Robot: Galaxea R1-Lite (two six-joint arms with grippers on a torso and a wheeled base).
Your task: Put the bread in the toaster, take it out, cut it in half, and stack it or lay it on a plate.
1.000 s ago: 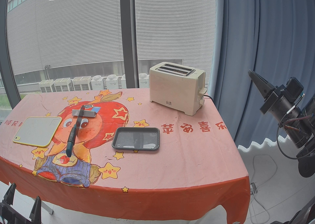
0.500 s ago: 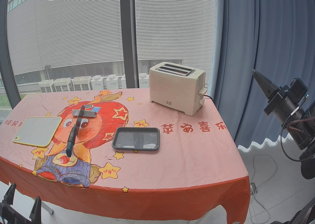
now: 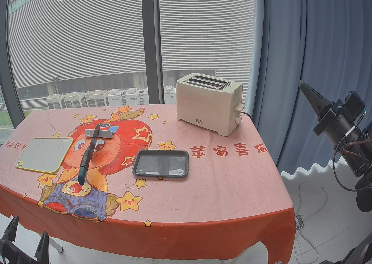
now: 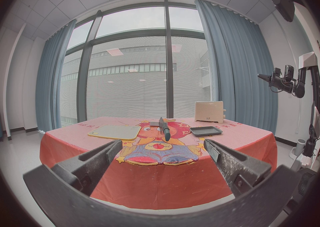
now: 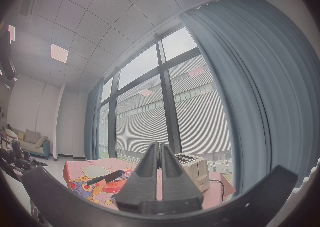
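Note:
A cream two-slot toaster [image 3: 209, 102] stands at the table's back right, both slots dark. A dark rectangular tray [image 3: 160, 163] lies mid-table with nothing in it. Left of it a dark knife [image 3: 87, 154] leans across a small grey block [image 3: 99, 133], and a pale cutting board [image 3: 43, 154] with a yellow rim lies at the left edge. My right gripper [image 3: 310, 96] hangs shut in the air off the table's right side, level with the toaster, fingers pressed together [image 5: 159, 157]. My left gripper [image 4: 163, 151] is open and holds nothing, low before the table's front left corner [image 3: 30, 225].
Window glass and a dark window post [image 3: 153, 36] rise behind the table. A blue curtain [image 3: 310, 36] hangs right behind my right arm. The toaster's cord [image 3: 246, 114] trails off the back right corner. The pink cloth [image 3: 217, 191] in front of the tray and toaster is bare.
My right gripper has drifted a little to the right, away from the toaster, still shut. Everything on the table and my left gripper have stayed put.

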